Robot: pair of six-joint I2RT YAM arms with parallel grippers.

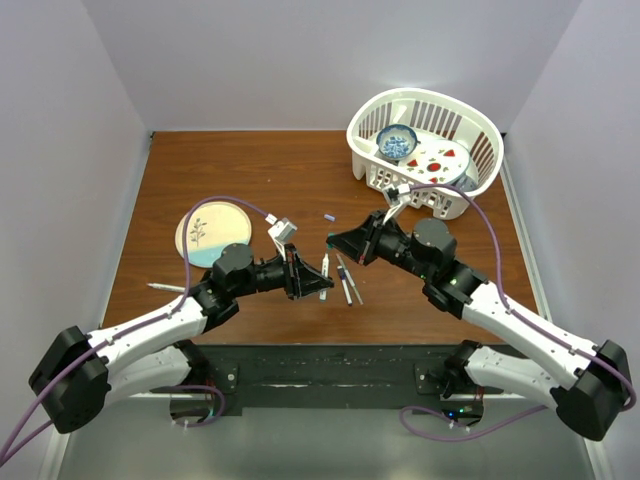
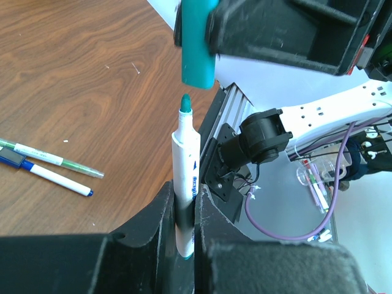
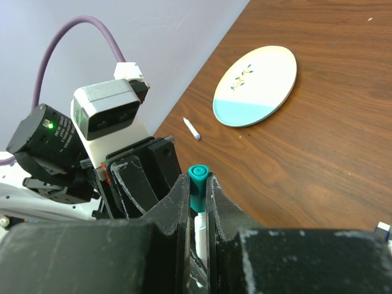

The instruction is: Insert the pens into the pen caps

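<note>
Above the table (image 1: 300, 170), the left gripper (image 2: 184, 205) clamps 1 white pen (image 2: 185, 153), teal tip up. The right gripper (image 3: 197, 185) pinches a teal cap (image 2: 197, 46) just above that tip, not touching.

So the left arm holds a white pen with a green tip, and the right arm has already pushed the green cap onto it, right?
Not quite: the cap isn't on yet. The left wrist view shows the right gripper holding the green cap just above the tip, a gap between them. The left gripper does hold the white, green-tipped pen.
</note>
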